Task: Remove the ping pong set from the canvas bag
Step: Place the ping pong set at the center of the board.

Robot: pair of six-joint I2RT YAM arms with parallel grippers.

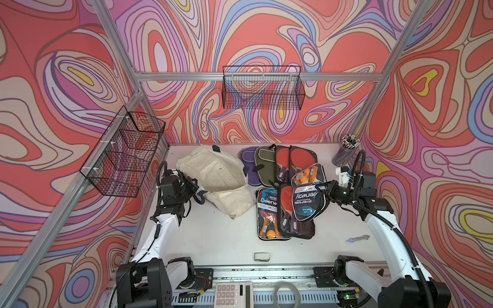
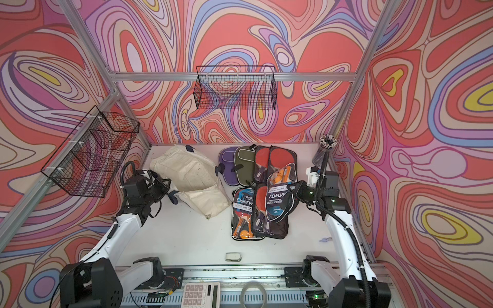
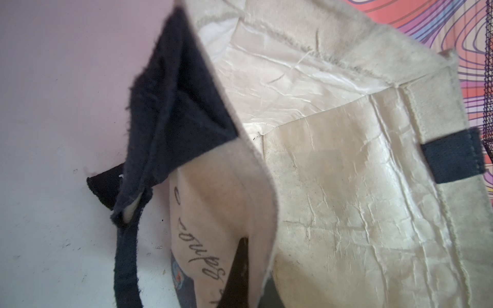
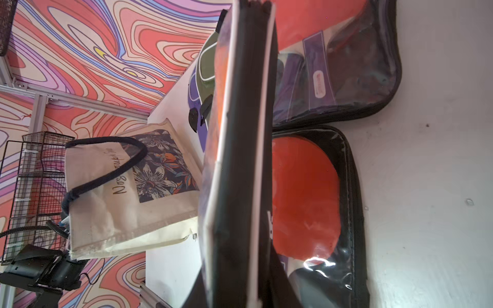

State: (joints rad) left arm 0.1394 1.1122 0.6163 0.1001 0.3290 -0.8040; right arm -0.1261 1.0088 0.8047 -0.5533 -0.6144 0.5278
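**SET OUT OF THE BAG, NOT YET SET DOWN**

Ping pong set in the air over the right half of the worktop, tilted, pinched at 1 edge in the right tool, clamped tight on the case rim. Well apart from the canvas bag, slumped at the left rear of the worktop. Bag rim, beside a navy strap, nipped in the left tool, closed on the cloth. Reads as removal done, set-down pending.

Could slip from so thin an edge grip: glossy plastic, most of the weight hanging beyond the pinch. Could land askew on the 2 cases lying below and slide off, or shove them across the worktop. Could drag or tip the bag if pulled while clamped at the rim.

Inside the bag's mouth, from the left wrist view: crinkled pale lining only, no further case in the part shown. Behind the held set's clear front: orange balls and a paddle. Toward the rear: purple cover, green cover and 2 red-paddle cases in a row. On the walls, 2 wire baskets, nothing made out in either. At the right rear corner, a cup packed with pencils.
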